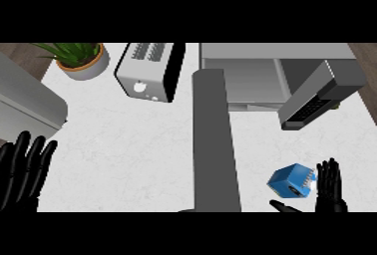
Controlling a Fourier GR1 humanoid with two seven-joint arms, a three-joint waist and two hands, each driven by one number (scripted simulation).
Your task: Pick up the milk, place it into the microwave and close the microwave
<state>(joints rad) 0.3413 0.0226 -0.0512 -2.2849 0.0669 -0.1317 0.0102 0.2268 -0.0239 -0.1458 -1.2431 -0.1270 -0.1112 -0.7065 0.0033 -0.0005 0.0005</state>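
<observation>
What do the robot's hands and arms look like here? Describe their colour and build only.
Both hands are black and glossy, with long slender fingers built of short ribbed segments. The left hand shows its fingers side by side; the right hand shows a separate thumb low beside its fingers. No cables, markings or sleeves are visible. The forearms are cut off by the view's lower edge.

The milk (292, 181) is a small blue carton, tilted, near the front right corner of the white counter (140, 149). The grey microwave (254, 74) stands at the back edge, its door (313, 97) open.
</observation>
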